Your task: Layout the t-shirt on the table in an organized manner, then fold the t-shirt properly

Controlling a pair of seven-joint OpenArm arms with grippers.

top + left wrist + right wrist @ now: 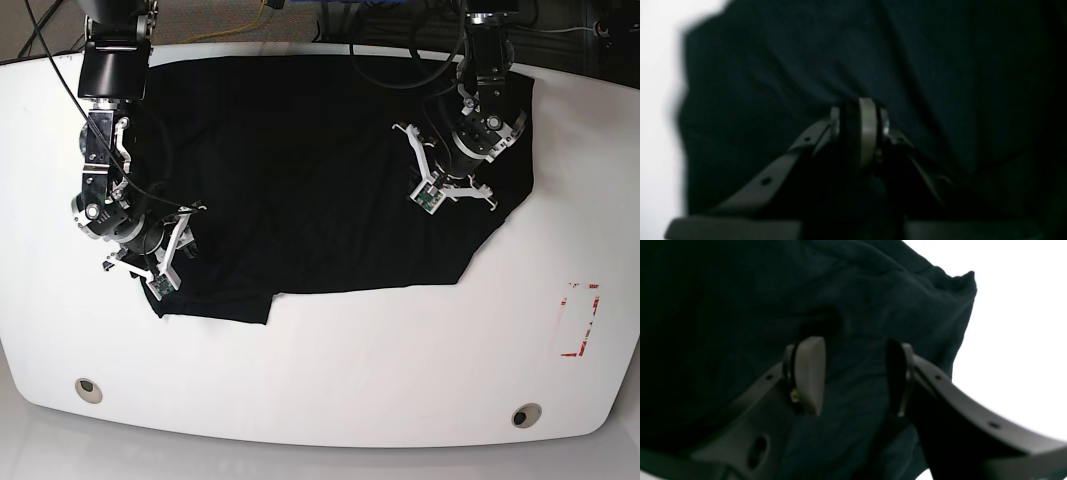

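Nearest me, the table's (330,400) front edge carries two metal inserts (87,389), with a red outline (580,320) off to one side. Beyond that bare strip the shirt (320,160) lies spread dark across the far half, its lower hem uneven. My right claw (855,376) stands with jaws apart over a rumpled corner of shirt, cloth between the pads (810,373), nothing pinched. Farther back, my left claw (860,125) is pressed together with nothing caught between its pads.
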